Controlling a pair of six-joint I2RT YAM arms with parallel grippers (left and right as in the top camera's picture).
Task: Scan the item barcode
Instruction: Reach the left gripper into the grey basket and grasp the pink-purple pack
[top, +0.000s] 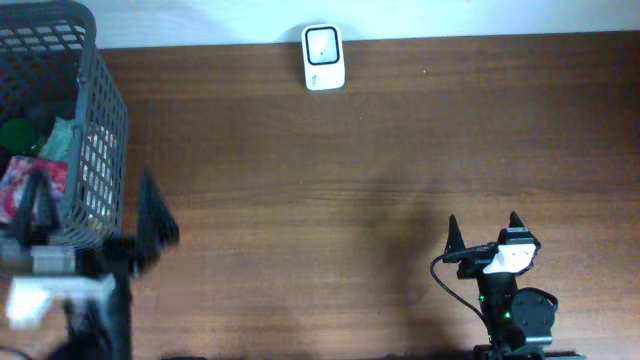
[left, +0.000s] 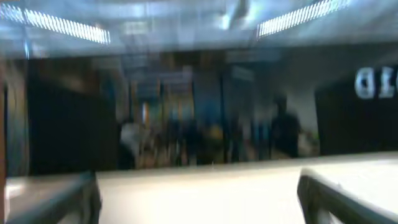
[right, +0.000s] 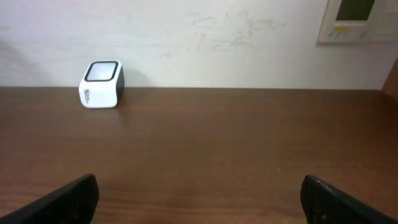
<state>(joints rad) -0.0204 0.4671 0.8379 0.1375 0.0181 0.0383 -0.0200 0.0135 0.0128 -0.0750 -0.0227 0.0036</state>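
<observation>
Counted from overhead, there are two arms, two hands, one grey mesh basket and one white scanner, all on one brown wooden counter. At least three things show inside the basket: a round green thing, a pale green packet and a red packet. No barcode can be made out. The basket sits at the far left corner. The scanner stands at the counter's far edge, near the middle, well apart from the basket. Its long axis runs from near to far and its dark window lies toward the far end, facing up. The left hand is blurred, its fingers spread and pinching nothing. One finger is over the basket's inside and the other is outside its wall. The right hand is at the near right, also spread and empty, pointing toward the far edge. Only the right wrist view shows the scanner from the side, against a white wall with a pale panel at upper right, and its hand wide over bare counter. Only the left wrist view shows a blurred room with ceiling lights beyond its wide hand, and neither basket nor scanner.
</observation>
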